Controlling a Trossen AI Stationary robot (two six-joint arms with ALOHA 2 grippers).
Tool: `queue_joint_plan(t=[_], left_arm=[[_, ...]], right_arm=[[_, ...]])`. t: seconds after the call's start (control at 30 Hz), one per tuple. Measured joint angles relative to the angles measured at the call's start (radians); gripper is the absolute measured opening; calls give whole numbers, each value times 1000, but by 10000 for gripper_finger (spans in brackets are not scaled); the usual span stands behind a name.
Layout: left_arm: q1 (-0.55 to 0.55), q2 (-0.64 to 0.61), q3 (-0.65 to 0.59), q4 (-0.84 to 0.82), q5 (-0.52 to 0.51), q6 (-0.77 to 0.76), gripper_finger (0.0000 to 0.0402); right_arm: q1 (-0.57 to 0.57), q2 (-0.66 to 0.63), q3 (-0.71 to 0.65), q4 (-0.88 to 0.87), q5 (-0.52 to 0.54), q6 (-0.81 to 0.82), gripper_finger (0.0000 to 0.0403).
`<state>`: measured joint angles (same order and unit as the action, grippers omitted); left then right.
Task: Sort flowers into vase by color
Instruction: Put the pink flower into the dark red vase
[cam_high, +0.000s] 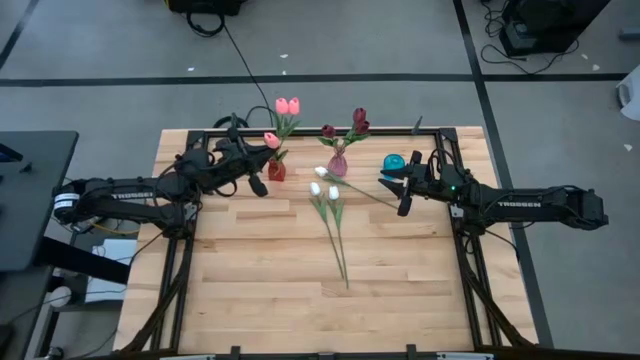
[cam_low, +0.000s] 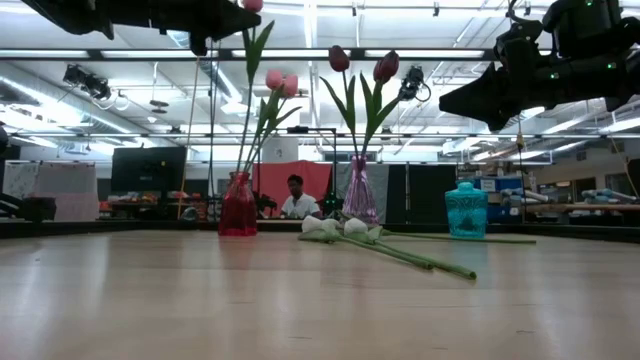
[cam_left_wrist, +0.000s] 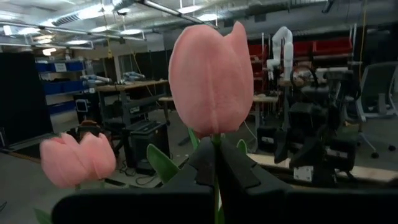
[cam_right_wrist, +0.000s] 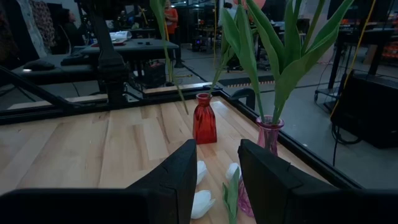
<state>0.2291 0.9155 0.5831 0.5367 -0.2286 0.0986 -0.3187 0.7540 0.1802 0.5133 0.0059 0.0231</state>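
Note:
My left gripper (cam_high: 258, 150) is high above the red vase (cam_high: 276, 170), shut on a pink tulip (cam_left_wrist: 211, 74). Two more pink tulips (cam_high: 288, 105) stand in that red vase (cam_low: 238, 205). Dark red tulips (cam_high: 358, 120) stand in a pink glass vase (cam_high: 338, 165). Three white tulips (cam_high: 325, 190) lie on the table in front of the vases, two stems toward the near edge, the third to the right. A teal vase (cam_high: 394, 162) stands to their right. My right gripper (cam_high: 397, 192) is open and empty above the table, right of the white tulips (cam_right_wrist: 202, 202). My left gripper pinches the pink tulip's stem (cam_left_wrist: 216, 180) between its two fingers, just below the head. The flower stands upright, head above the fingers. Its stem (cam_low: 247, 110) hangs down to the red vase's mouth; whether the lower end is inside, I cannot tell.
A black frame (cam_high: 440, 150) runs round the table's far and side edges. The near half of the wooden table (cam_high: 260, 300) is bare but for the stems of two white tulips. A person (cam_low: 296, 198) sits in the room beyond the table.

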Motion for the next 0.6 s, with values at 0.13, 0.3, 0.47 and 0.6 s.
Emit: queue_joint_plan(t=[0.13, 0.3, 0.47, 0.6], left_arm=[[0, -22, 1, 39, -15, -4, 7], [1, -21, 1, 45, -55, 3, 7], [2, -20, 1, 53, -84, 30, 7], [7, -27, 1, 108, -100, 63, 7]], right_arm=[[0, 0, 0, 0, 0, 0, 133], [0, 0, 0, 0, 0, 0, 133], [0, 0, 0, 0, 0, 0, 133], [0, 0, 0, 0, 0, 2, 133]])
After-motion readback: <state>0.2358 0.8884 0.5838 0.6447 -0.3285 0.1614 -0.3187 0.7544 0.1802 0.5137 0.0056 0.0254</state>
